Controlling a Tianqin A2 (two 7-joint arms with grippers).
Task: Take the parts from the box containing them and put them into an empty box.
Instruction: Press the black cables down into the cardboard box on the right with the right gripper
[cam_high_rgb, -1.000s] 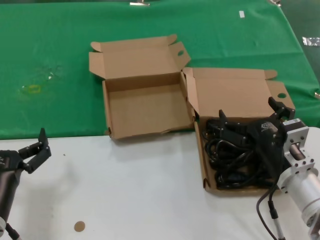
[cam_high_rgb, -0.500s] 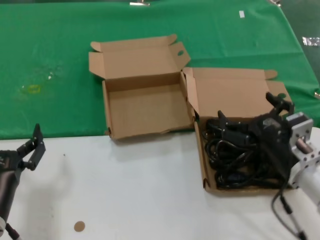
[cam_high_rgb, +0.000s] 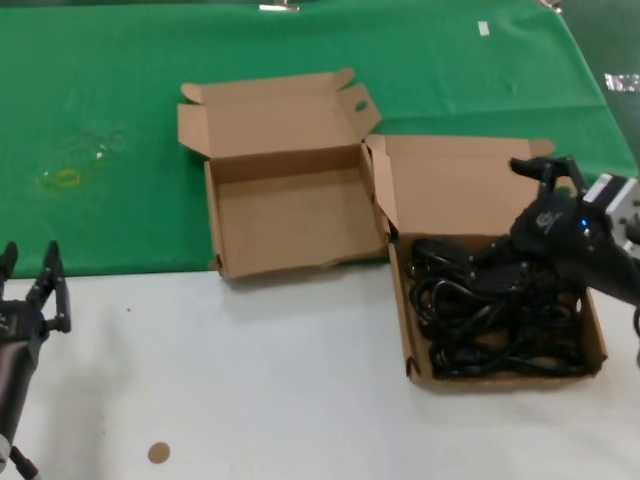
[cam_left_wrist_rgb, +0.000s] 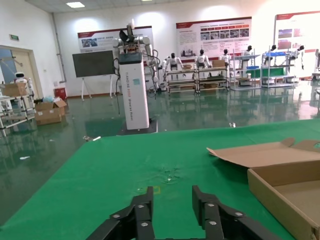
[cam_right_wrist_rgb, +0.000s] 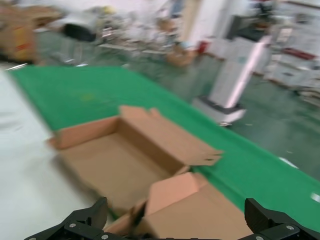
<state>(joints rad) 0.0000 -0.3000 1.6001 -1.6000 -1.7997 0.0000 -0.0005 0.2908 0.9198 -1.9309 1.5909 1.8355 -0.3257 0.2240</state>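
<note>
The parts, coiled black power cords (cam_high_rgb: 495, 315), lie in the right cardboard box (cam_high_rgb: 500, 378), whose lid (cam_high_rgb: 470, 190) stands open. My right gripper (cam_high_rgb: 503, 215) is over the back of that box, above the cords, wide open and holding nothing; its wrist view shows it (cam_right_wrist_rgb: 175, 220) spread over the lid (cam_right_wrist_rgb: 200, 215). The empty box (cam_high_rgb: 290, 225) with the wavy front lip sits to the left, touching it, and also shows in the right wrist view (cam_right_wrist_rgb: 115, 160). My left gripper (cam_high_rgb: 30, 265) is half open and closing at the table's left edge.
A green cloth (cam_high_rgb: 100, 120) covers the far half of the table and the boxes' back parts rest on it. The near half is white tabletop (cam_high_rgb: 250, 380) with a small brown disc (cam_high_rgb: 159, 452). The left wrist view shows its gripper (cam_left_wrist_rgb: 172, 192) and the empty box (cam_left_wrist_rgb: 290, 185).
My right gripper has swung up and back toward the right, turning over the cords box. My left gripper has partly closed, staying nearly in place.
</note>
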